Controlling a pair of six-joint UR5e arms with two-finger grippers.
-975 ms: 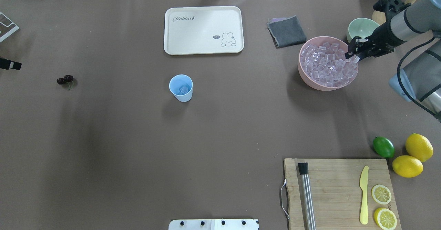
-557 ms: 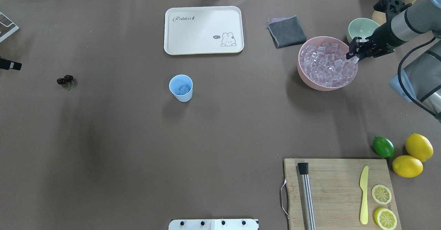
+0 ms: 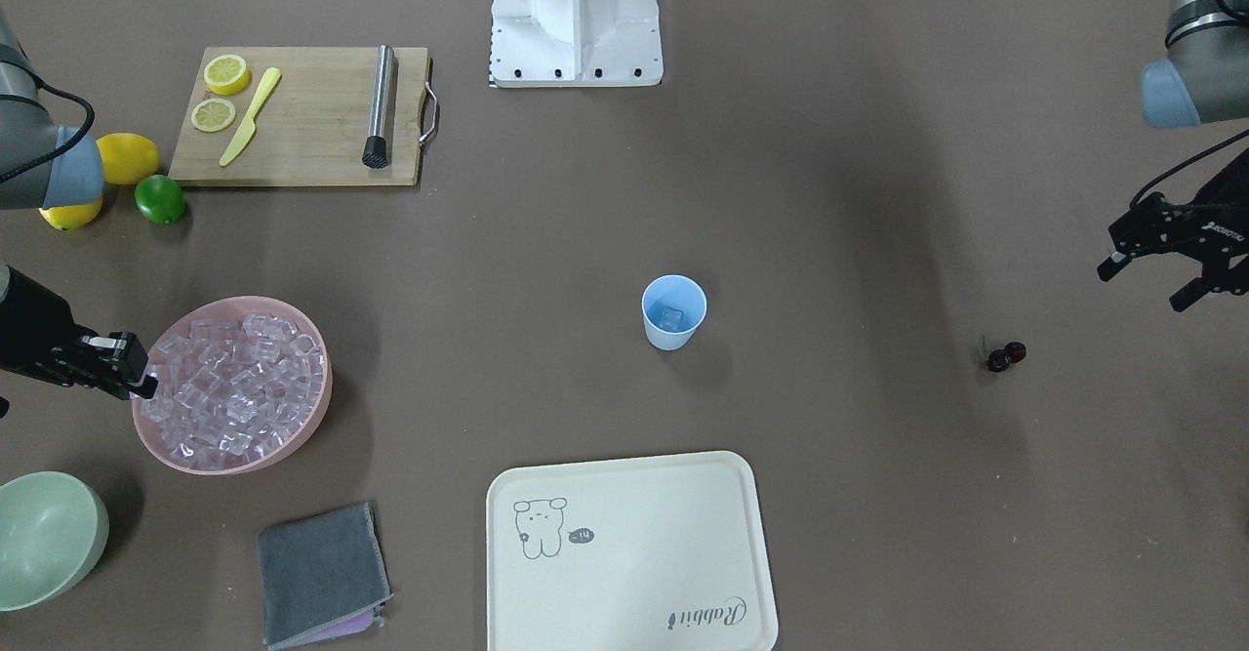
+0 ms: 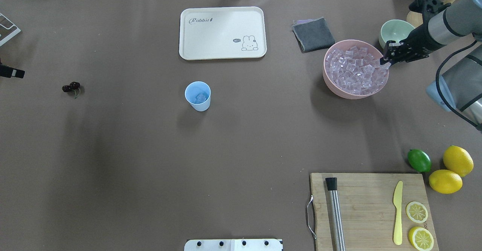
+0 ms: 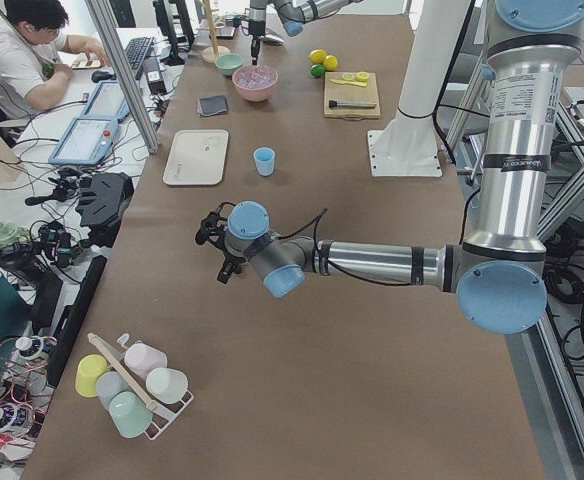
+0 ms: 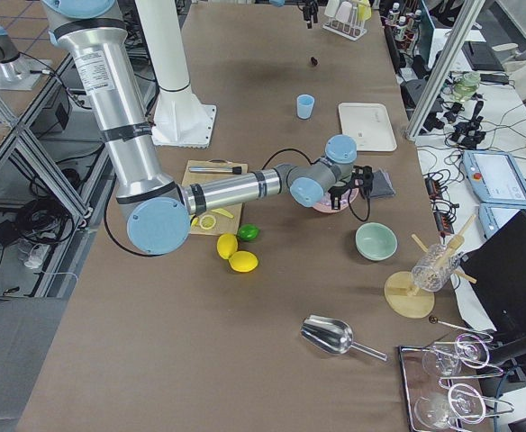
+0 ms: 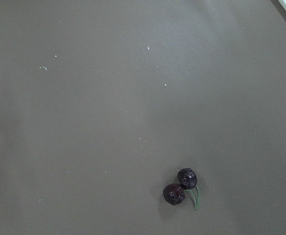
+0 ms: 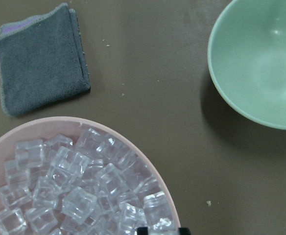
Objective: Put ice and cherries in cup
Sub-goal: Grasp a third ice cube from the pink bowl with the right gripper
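"Rabbit" in script and a cartoon rabbit saying "hi~" are showing on the cream tray [image 4: 222,25] at the top centre of the overhead view. White lettering on the left gripper [image 3: 1144,284] is too small to read.

At the upper right of the overhead view, the right gripper [image 4: 385,62] is reaching over the right-hand rim of the pink bowl [image 4: 331,83]. It is gripping one clear cube of the ice [image 4: 354,70] heaped inside. In the right wrist view only the two black fingertips [image 8: 142,231] are showing, cut off by the bottom edge, with the cube pinched between them.

The left gripper is hanging at the right edge of the front-facing view, jaws spread and nothing between them. It is above and to the right of the cherries [image 3: 1003,354], which are lying on the bare table [image 4: 150,168]. In the overhead view the frame's left edge is cutting most of it off.

The cup [image 4: 197,95] is standing upright at mid-table below the tray, with one cube lying inside. The green bowl [image 4: 391,31] is sitting partly hidden behind the right arm.
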